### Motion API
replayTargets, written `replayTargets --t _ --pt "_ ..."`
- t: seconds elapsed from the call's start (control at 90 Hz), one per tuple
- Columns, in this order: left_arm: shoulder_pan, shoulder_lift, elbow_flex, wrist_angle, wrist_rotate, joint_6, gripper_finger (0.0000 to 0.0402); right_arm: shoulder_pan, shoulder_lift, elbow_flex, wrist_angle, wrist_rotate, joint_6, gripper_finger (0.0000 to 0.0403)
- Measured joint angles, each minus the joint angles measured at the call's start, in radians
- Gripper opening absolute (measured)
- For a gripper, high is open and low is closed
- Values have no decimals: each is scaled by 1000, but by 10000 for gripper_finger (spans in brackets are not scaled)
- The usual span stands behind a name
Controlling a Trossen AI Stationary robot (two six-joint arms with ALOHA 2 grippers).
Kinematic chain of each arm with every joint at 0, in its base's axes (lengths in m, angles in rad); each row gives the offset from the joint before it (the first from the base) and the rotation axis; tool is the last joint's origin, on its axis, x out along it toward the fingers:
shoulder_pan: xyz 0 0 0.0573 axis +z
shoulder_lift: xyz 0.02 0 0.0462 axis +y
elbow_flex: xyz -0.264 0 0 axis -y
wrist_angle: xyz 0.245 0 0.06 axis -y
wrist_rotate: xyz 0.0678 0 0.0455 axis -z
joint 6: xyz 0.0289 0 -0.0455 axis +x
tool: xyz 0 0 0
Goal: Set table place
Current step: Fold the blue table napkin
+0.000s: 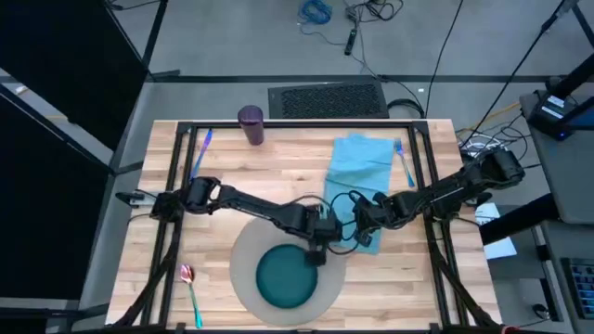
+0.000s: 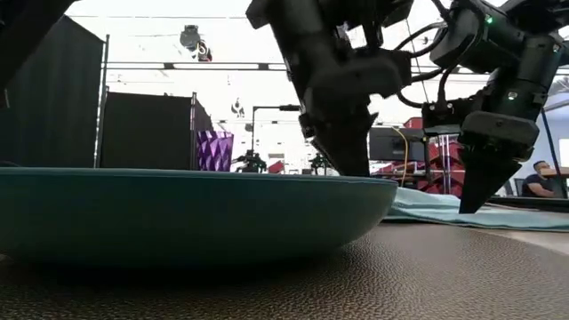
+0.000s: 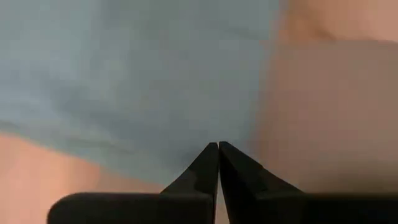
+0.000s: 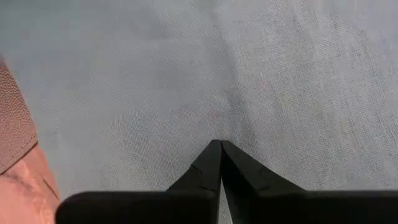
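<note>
A teal plate [image 1: 283, 278] [image 2: 178, 213] sits on the round grey mat [image 1: 239, 269] at the table's near middle. A light blue napkin [image 1: 357, 172] [image 2: 436, 206] lies flat on the wood, running from the far side to the mat's right rim. My left gripper [image 1: 316, 255] [image 3: 217, 144] is shut over the mat's far right rim, beside the napkin's near end; the plate hides its tips in the low view. My right gripper [image 1: 362, 232] [image 4: 219, 142] is shut, with its tips down on the napkin's near end. My left gripper points down at the mat's rim close to the napkin's edge [image 3: 186, 155]; I cannot tell whether it touches either. My right gripper meets the napkin's near end [image 4: 219, 127] with its shut fingertips [image 2: 471, 209], from above and pointing down. The cloth lies flat on the table. Whether any of it is pinched between the fingers does not show.
A purple cup [image 1: 251, 125] stands at the far edge. A blue knife [image 1: 201, 148] lies at the far left, a blue fork [image 1: 404, 162] right of the napkin, and a pink and green spoon [image 1: 190, 288] at the near left. A person [image 2: 536, 178] sits beyond the table.
</note>
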Motion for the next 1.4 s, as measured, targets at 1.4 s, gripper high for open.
replayTargets --t 1.4 --pt "20 21 -1 -137 -557 -34 0 -1 0 0 0 -23 6 0"
